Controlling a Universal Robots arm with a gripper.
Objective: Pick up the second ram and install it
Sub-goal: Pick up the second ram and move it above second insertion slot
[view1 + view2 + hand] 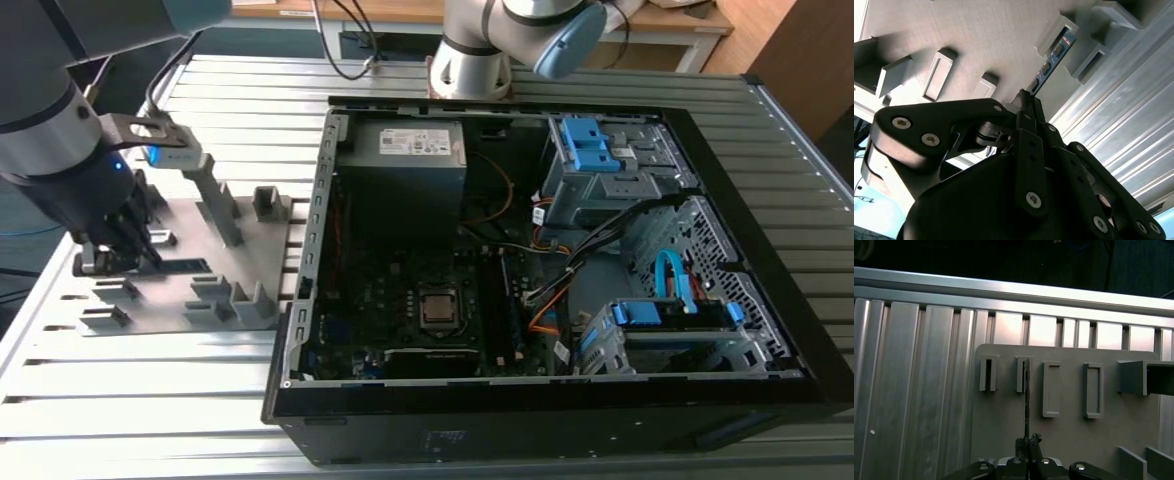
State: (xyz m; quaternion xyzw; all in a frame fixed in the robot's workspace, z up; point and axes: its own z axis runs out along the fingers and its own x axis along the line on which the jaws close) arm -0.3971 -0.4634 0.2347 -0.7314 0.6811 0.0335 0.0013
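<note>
Gripper (1026, 97): clamps, jaws closed, around the middle of the second ram (1052, 59). Holds the stick edge-on, long axis level, crosswise to the tool. Keeps it lifted above the slotted posts of the grey fixture (1004, 430). Stands, in the exterior view, over that fixture, well apart from the open computer case (310, 250) toward the exterior view's right.

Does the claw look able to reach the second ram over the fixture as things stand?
Likely yes: in both wrist views the claw looks shut around the middle of the second ram, which is up clear of the slots of the grey fixture. No post stands between them.
</note>
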